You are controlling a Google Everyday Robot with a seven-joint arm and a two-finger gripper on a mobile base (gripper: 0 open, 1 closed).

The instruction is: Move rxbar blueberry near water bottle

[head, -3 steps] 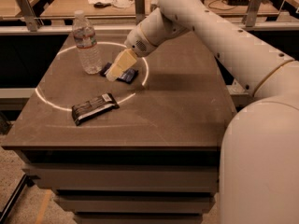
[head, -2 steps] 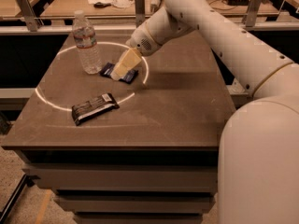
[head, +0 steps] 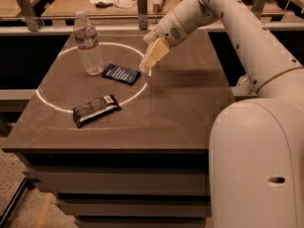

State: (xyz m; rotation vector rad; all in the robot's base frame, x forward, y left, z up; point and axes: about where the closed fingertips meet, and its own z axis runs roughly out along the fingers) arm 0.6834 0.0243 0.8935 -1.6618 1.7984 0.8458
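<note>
The rxbar blueberry (head: 121,73), a flat navy wrapper with white lettering, lies on the dark table (head: 180,103) just right of the water bottle (head: 89,44), a tall clear ribbed bottle with a white cap, standing upright. My gripper (head: 151,57), with cream-coloured fingers, hangs above the table just right of the bar and is lifted clear of it, holding nothing.
A black bar wrapper with a white label patch (head: 96,110) lies toward the table's front left. A bright ring of light (head: 90,75) circles the bottle and bars. A workbench with cables and metal posts (head: 141,4) runs behind the table.
The gripper has let go of the blue bar, risen and drawn back to the right. The bar now lies flat beside the bottle.
</note>
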